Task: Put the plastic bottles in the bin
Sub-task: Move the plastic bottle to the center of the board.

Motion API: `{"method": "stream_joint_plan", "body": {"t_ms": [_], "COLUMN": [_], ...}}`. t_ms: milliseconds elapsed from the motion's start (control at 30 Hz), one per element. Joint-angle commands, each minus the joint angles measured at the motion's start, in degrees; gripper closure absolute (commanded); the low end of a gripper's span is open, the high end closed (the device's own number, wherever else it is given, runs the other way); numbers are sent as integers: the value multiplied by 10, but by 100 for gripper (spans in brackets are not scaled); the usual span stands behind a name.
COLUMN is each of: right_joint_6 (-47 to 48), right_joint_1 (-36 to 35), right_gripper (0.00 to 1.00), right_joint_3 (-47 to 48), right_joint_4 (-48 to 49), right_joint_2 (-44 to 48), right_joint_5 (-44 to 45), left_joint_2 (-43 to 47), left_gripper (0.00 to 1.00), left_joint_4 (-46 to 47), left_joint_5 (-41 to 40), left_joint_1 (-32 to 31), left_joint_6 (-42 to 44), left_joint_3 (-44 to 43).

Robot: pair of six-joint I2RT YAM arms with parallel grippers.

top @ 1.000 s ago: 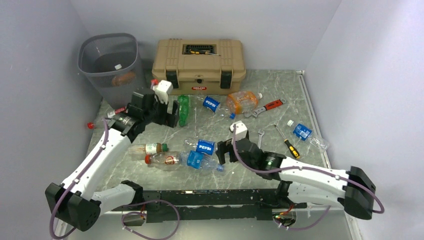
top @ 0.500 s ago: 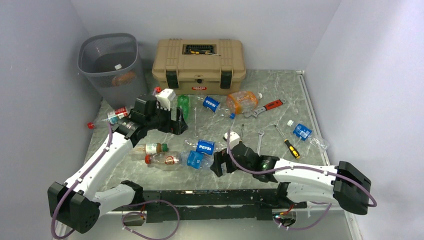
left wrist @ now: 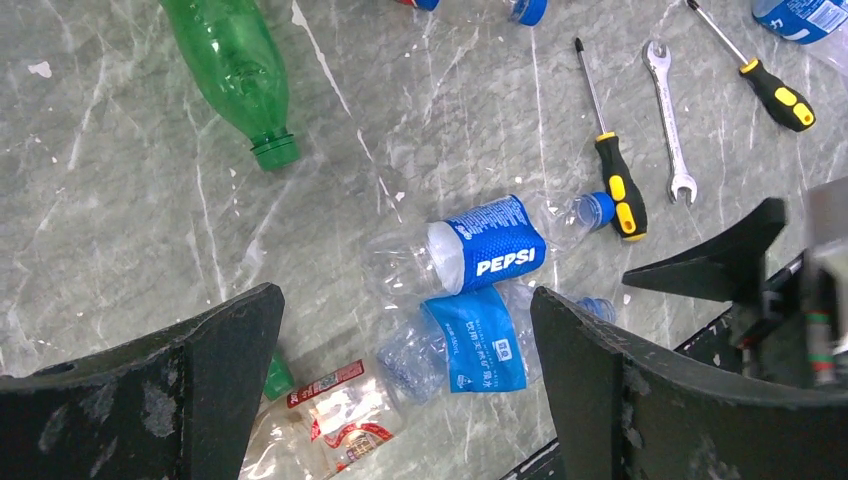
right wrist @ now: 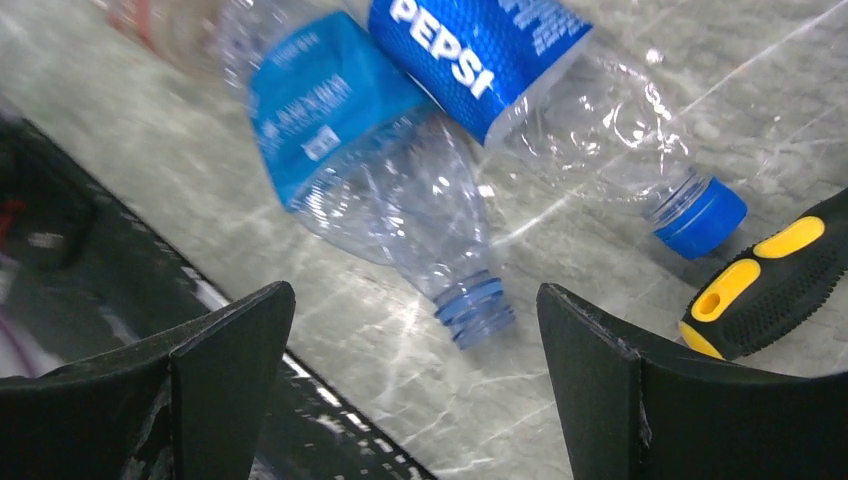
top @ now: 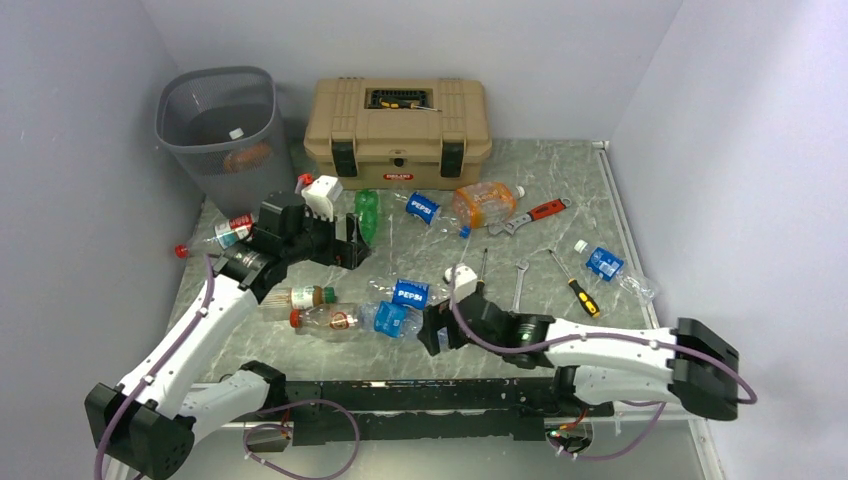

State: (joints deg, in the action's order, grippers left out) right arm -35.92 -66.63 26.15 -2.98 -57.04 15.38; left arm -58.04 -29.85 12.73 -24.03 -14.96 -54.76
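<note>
The grey wire-mesh bin (top: 215, 130) stands at the back left with an orange bottle (top: 247, 157) inside. Several plastic bottles lie on the table: a green one (top: 366, 215), a Pepsi one (top: 410, 293), a light-blue-label one (top: 392, 318) and a red-white-label one (top: 335, 320). My left gripper (top: 350, 245) is open and empty, high above the table in front of the green bottle. My right gripper (top: 432, 330) is open and empty, low over the light-blue-label bottle's neck (right wrist: 470, 310), beside the Pepsi bottle (right wrist: 480, 50).
A tan toolbox (top: 398, 120) stands at the back. An orange bottle (top: 485, 203) and another Pepsi bottle (top: 422, 207) lie before it. Screwdrivers (top: 575, 285) and wrenches (top: 520, 278) lie at the right, with a blue-label bottle (top: 605, 262). A red-capped bottle (top: 225, 233) lies far left.
My right gripper has moved left and down to the light-blue-label bottle. My left gripper has shifted slightly right, in front of the green bottle.
</note>
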Motion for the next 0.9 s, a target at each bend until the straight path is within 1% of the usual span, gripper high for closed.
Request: {"method": "stream_joint_plan", "body": {"t_ms": [0, 67, 200, 433, 533, 700, 867], "right_joint_6": [65, 96, 142, 139, 133, 108, 80], "right_joint_1": [-31, -47, -83, -95, -93, -72, -43], "right_gripper": [4, 3, 3, 8, 10, 15, 14], "right_joint_3": [44, 65, 119, 182, 198, 203, 192], "right_joint_4": [5, 0, -40, -101, -118, -139, -153], "right_joint_2": [-78, -110, -179, -294, -325, -337, -298], "right_joint_5": [45, 57, 107, 212, 238, 249, 249], "left_joint_2": [9, 11, 18, 27, 29, 33, 33], "left_gripper": [1, 1, 1, 0, 0, 0, 1], "left_joint_4": [10, 9, 10, 6, 5, 2, 2], "left_joint_5": [-8, -12, -20, -32, -35, -41, -42], "left_joint_1": [-2, -5, -7, -10, -12, -16, -18], "left_joint_6": [-13, -13, -14, -11, -9, -7, -7], "left_joint_3": [2, 2, 3, 3, 3, 3, 3]}}
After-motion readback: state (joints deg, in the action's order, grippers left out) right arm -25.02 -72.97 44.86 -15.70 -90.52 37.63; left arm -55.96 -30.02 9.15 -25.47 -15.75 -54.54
